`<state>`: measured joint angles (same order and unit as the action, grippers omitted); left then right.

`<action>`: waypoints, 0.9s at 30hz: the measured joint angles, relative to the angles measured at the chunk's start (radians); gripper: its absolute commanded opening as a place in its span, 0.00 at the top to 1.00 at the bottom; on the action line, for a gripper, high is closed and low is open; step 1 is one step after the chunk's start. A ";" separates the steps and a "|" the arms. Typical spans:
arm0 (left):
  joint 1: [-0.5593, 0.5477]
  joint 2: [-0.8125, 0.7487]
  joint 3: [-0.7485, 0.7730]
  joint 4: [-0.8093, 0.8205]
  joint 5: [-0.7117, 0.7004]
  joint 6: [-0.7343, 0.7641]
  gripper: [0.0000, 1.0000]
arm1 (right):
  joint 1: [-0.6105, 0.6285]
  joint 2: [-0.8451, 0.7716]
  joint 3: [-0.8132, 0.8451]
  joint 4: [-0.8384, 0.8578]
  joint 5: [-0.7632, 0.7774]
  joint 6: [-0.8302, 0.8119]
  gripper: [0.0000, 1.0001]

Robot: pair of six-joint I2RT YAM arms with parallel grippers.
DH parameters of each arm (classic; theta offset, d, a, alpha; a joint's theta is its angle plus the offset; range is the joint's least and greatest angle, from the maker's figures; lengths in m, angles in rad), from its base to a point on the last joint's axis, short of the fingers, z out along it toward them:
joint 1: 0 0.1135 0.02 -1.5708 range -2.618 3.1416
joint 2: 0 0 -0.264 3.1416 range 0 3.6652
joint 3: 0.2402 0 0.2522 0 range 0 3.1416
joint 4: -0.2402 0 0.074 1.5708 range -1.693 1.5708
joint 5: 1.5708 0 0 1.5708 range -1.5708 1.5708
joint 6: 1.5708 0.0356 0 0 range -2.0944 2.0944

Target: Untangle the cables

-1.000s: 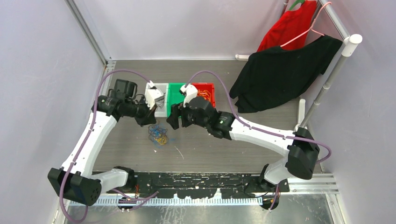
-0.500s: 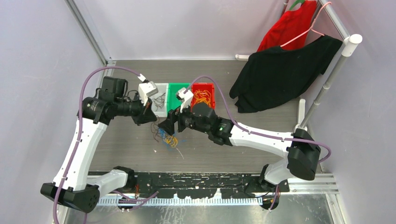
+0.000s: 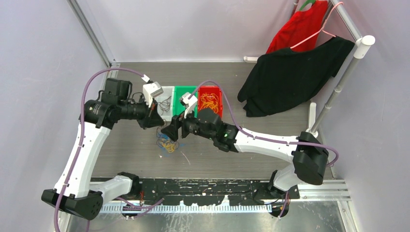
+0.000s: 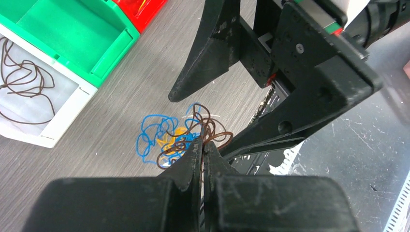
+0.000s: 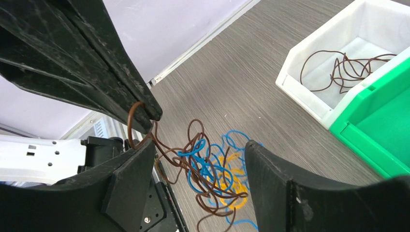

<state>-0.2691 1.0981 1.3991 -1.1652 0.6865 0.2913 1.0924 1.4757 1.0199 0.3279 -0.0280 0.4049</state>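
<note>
The cables [image 3: 167,142] form one tangle of blue, brown and orange-yellow strands, partly lifted off the table. My left gripper [image 4: 204,145] is shut on a brown cable [image 4: 212,133], whose loops hang from its tips above the blue cable [image 4: 150,133]. Seen from the right wrist, the left gripper [image 5: 150,113] pinches a brown loop [image 5: 133,121]. My right gripper [image 5: 199,147] is open with the hanging tangle [image 5: 212,174] between its fingers [image 5: 280,183], and the orange-yellow cable [image 5: 227,193] lies lowest. From above, the right gripper [image 3: 173,130] faces the left gripper [image 3: 155,121] closely.
Behind the tangle stand a white bin [image 3: 166,104] holding a brown cable, a green bin [image 3: 181,99] and a red bin [image 3: 211,99] with orange strands. A black garment [image 3: 290,77] and a red one [image 3: 300,24] hang on a rack at the back right.
The left arm rose, lifting brown strands from the pile. The right gripper moved left until its fingers flank the hanging tangle.
</note>
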 measured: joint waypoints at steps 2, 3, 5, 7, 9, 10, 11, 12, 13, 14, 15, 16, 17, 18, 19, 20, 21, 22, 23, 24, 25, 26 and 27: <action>0.000 0.000 0.004 0.000 0.003 -0.002 1.00 | 0.001 0.005 -0.001 0.000 0.001 -0.001 0.30; -0.001 0.000 0.006 0.000 0.006 -0.005 1.00 | 0.001 0.008 -0.001 -0.001 0.003 -0.003 0.31; -0.004 0.000 0.011 0.000 0.012 -0.015 1.00 | 0.003 0.014 -0.001 -0.002 0.011 -0.005 0.32; -0.006 0.002 0.017 -0.001 0.019 -0.026 1.00 | 0.007 0.024 0.003 -0.006 0.029 -0.011 0.32; -0.009 0.006 0.029 0.000 0.030 -0.040 1.00 | 0.016 0.041 0.011 -0.007 0.064 -0.025 0.32; -0.011 0.007 0.035 0.000 0.035 -0.050 1.00 | 0.019 0.050 0.017 -0.007 0.082 -0.032 0.32; -0.013 0.009 0.042 0.000 0.044 -0.059 1.00 | 0.023 0.059 0.024 -0.005 0.105 -0.040 0.32; -0.014 0.010 0.047 0.001 0.050 -0.069 1.00 | 0.027 0.069 0.029 0.003 0.127 -0.048 0.32; -0.016 0.011 0.054 0.000 0.058 -0.079 1.00 | 0.029 0.077 0.032 0.014 0.148 -0.056 0.32; -0.017 0.013 0.060 0.001 0.067 -0.089 1.00 | 0.032 0.083 0.034 0.026 0.166 -0.063 0.33; -0.017 0.014 0.066 0.003 0.066 -0.098 1.00 | 0.034 0.089 0.034 0.037 0.176 -0.068 0.33; -0.016 0.016 0.073 0.003 0.067 -0.106 1.00 | 0.037 0.095 0.035 0.046 0.185 -0.072 0.33; -0.016 0.020 0.082 0.006 0.070 -0.116 1.00 | 0.039 0.101 0.037 0.053 0.193 -0.076 0.33; -0.016 0.024 0.092 0.008 0.070 -0.126 1.00 | 0.040 0.108 0.037 0.057 0.197 -0.078 0.33; -0.016 0.027 0.102 0.009 0.070 -0.133 1.00 | 0.040 0.117 0.037 0.062 0.203 -0.079 0.33; -0.015 0.031 0.116 0.008 0.069 -0.138 1.00 | 0.041 0.128 0.036 0.069 0.206 -0.078 0.33; -0.013 0.036 0.135 0.008 0.063 -0.145 1.00 | 0.041 0.138 0.032 0.077 0.211 -0.077 0.33; -0.012 0.040 0.151 0.008 0.075 -0.157 1.00 | 0.041 0.145 0.026 0.084 0.217 -0.072 0.33; -0.015 0.044 0.173 0.001 0.091 -0.166 1.00 | 0.040 0.156 0.014 0.096 0.229 -0.064 0.33; -0.021 0.047 0.194 -0.002 0.105 -0.177 1.00 | 0.039 0.168 -0.006 0.109 0.239 -0.055 0.33; -0.025 0.048 0.214 -0.004 0.116 -0.183 1.00 | 0.038 0.174 -0.027 0.117 0.246 -0.046 0.33; -0.026 0.050 0.238 -0.006 0.127 -0.189 1.00 | 0.038 0.180 -0.053 0.122 0.254 -0.034 0.33; -0.027 0.050 0.262 -0.008 0.135 -0.196 1.00 | 0.038 0.185 -0.077 0.121 0.260 -0.025 0.33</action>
<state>-0.2966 1.1484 1.6615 -1.1728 0.8219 0.0952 1.1301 1.6604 0.9424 0.4484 0.2321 0.3798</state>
